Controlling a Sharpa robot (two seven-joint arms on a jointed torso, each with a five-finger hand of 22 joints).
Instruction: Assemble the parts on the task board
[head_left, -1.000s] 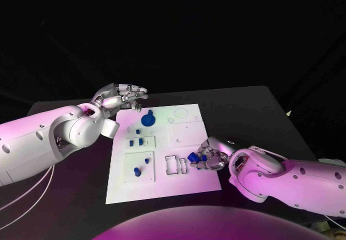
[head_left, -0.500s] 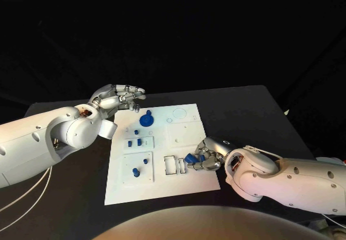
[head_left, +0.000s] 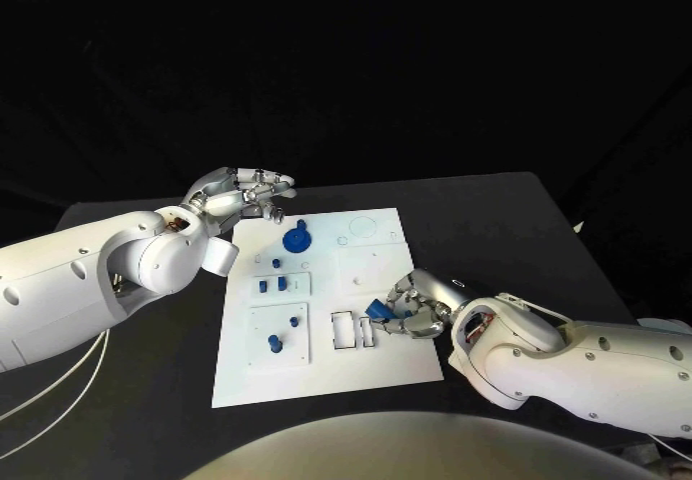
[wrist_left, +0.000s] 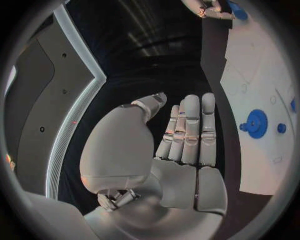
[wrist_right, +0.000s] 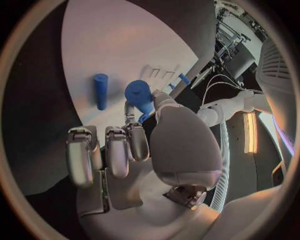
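We see the white rectangular task board (head_left: 325, 300) lying on the black table (head_left: 490, 220). At about 4 o'clock of the board's middle, the right silver hand (head_left: 408, 308) hovers over the board's right edge and pinches a small blue plastic part (head_left: 379, 311) between its thumb and fingertips. In the right wrist view the same round-headed blue part (wrist_right: 140, 95) sits at the fingertips (wrist_right: 130, 112), and the thumb touches its right side. Just beside it, a blue cylindrical peg (wrist_right: 100, 90) stands or lies on the board; we cannot tell which.

The left silver hand (head_left: 242, 194) is at the board's far left corner, around 11 o'clock, with fingers loosely curled. In the left wrist view its fingers (wrist_left: 190, 127) lie straight and pressed side by side with nothing between them and the thumb; it holds nothing. It hovers well clear of the table.

Near that hand, at 12 o'clock on the board, lies a blue round gear-like disc (head_left: 296, 238), also seen in the left wrist view (wrist_left: 256, 123). Below it, small blue upright pegs (head_left: 270, 285) sit in a square panel at 9 o'clock, and 2 more blue pieces (head_left: 274, 343) in the panel at 7 o'clock; they are too small to identify. A pair of rectangular white slots (head_left: 351, 329) lies just left of the right hand.
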